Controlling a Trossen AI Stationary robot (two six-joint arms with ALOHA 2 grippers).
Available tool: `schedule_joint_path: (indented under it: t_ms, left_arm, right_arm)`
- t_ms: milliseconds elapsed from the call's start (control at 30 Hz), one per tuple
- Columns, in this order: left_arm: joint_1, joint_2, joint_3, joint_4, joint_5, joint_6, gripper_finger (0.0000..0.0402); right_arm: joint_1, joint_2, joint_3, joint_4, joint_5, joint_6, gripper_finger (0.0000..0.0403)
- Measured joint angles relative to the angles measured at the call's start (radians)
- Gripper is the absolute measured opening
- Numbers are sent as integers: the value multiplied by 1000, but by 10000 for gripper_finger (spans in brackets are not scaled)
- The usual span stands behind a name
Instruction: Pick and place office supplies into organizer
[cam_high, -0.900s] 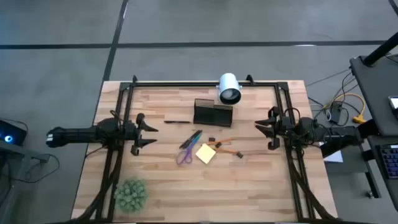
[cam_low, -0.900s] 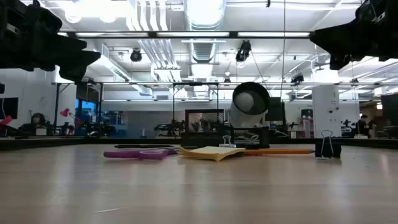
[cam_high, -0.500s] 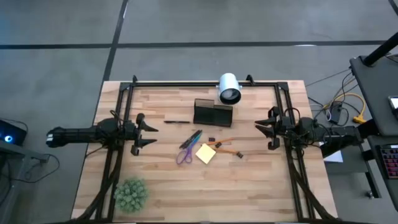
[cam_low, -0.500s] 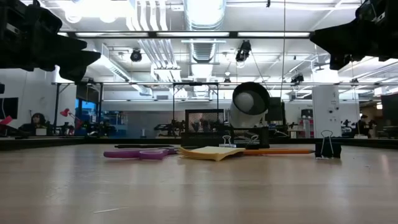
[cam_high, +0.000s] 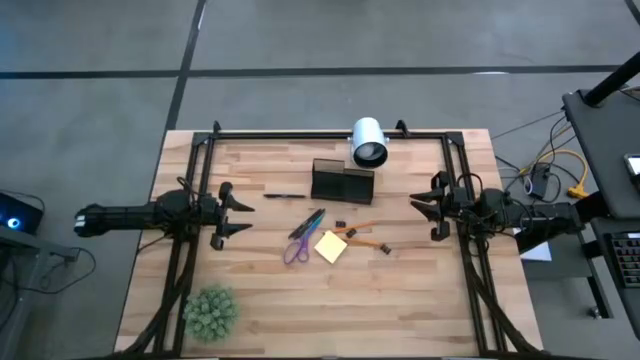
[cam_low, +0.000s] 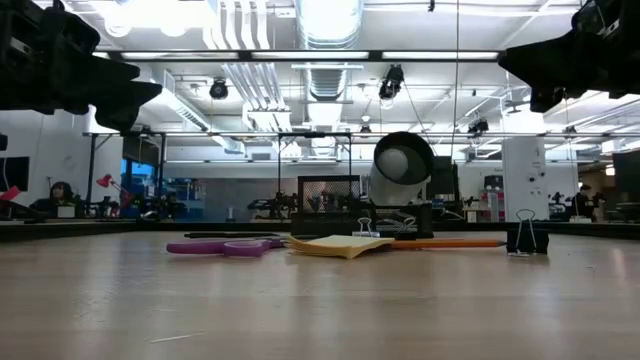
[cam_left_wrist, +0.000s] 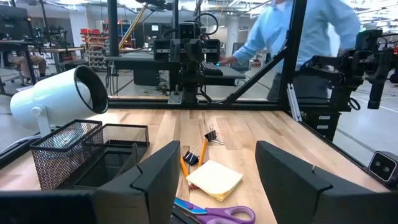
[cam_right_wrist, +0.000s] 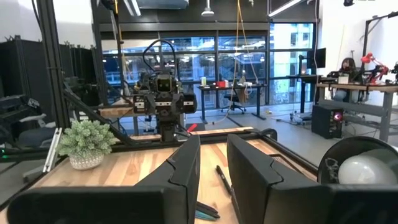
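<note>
High view gives you no change at all over the last second: both arms hang where they were. The left gripper (cam_high: 238, 212) stays spread wide and empty at the table's left; the right gripper (cam_high: 428, 207) stays narrowly parted at the right, holding nothing. So the task is not yet started. Scissors (cam_high: 301, 238), sticky-note pad (cam_high: 331, 246), pencil (cam_high: 360, 228) and pen (cam_high: 285, 196) lie mid-table, just near of the empty organizer (cam_high: 342, 183). You can read no brand or writing anywhere.
</note>
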Motion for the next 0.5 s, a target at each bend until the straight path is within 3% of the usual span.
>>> schedule_joint_path:
  t_ms: [500]
  left_arm:
    - [0,0,0,0,0,0,195]
  right_arm:
    - [0,0,0,0,0,4,73]
